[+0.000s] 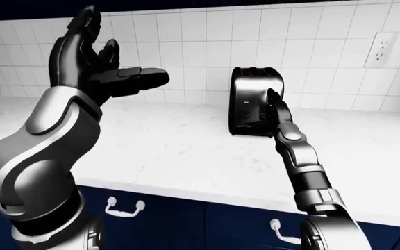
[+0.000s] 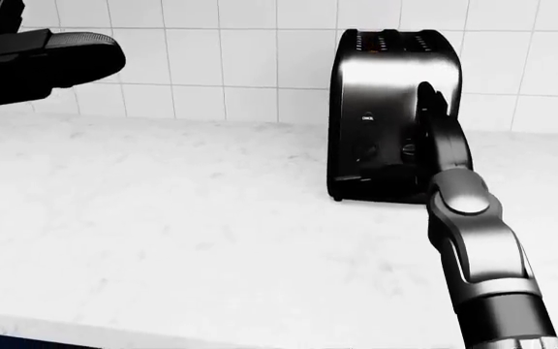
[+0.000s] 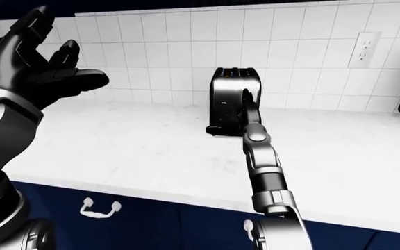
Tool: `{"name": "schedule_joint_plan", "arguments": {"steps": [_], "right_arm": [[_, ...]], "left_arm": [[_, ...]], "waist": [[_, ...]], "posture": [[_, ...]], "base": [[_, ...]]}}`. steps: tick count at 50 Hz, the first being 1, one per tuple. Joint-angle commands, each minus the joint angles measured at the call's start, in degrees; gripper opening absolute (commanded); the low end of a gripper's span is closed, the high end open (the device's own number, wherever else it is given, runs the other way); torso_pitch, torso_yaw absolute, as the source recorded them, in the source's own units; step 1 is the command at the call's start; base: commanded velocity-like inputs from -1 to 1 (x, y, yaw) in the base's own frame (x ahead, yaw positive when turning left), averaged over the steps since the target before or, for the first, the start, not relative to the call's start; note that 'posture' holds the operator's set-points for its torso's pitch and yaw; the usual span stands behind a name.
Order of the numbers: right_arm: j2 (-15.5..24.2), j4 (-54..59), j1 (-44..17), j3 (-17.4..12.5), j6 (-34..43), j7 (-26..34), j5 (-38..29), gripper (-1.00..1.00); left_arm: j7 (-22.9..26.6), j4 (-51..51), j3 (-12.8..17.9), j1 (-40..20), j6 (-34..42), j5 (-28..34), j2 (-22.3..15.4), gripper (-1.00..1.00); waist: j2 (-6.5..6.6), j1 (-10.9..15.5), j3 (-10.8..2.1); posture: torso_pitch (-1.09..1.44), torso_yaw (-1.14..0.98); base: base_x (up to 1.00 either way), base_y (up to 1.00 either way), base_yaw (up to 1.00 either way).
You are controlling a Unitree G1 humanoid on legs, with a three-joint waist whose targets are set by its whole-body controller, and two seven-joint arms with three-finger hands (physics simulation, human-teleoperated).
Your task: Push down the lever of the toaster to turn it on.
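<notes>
A white-tiled wall backs a pale marble counter set over dark blue cabinet fronts.

The right hand lies stretched out against the near face of the toaster, its dark fingers running up the panel where the lever would ride. The hand blends into the black body, so I cannot tell whether the fingers are spread or pressed together, nor see the lever itself under them. The forearm comes straight in from the bottom right of the head view, a line that suits a downward push along that face.

The toaster stands upright on the counter, close to the tiled wall, a little right of centre in the head view. Nothing shows above its top slots, which suggests the lever may already be at or near the bottom of its travel; that is a judgement, not something plainly seen.

The left hand is raised well apart, at the upper left, fingers spread and holding nothing, probably kept clear of the work. An outlet sits on the wall to the right.
</notes>
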State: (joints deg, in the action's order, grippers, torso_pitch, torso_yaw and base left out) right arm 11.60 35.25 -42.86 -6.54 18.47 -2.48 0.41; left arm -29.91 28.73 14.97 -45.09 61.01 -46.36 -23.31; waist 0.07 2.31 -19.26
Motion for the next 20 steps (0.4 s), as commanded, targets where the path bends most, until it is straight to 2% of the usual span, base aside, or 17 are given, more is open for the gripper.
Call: {"name": "schedule_joint_plan", "arguments": {"steps": [1, 20], "right_arm": [[0.29, 2.69, 0.24, -0.4, 2.88, -0.59, 0.07, 1.0], [0.6, 9.09, -0.84, -0.31, -0.54, -1.03, 0.26, 1.0]], "left_arm": [[0.37, 0.43, 0.42, -1.42, -1.68, 0.44, -0.48, 1.0], [-0.31, 0.56, 0.85, -1.83, -1.18, -0.27, -0.64, 1.0]], "waist": [[0.55, -0.03, 0.73], [0.6, 0.32, 0.88]], "posture": [[-0.49, 0.0], [-0.49, 0.0]], "base": [[0.0, 0.0, 0.0], [0.0, 0.0, 0.0]]}}
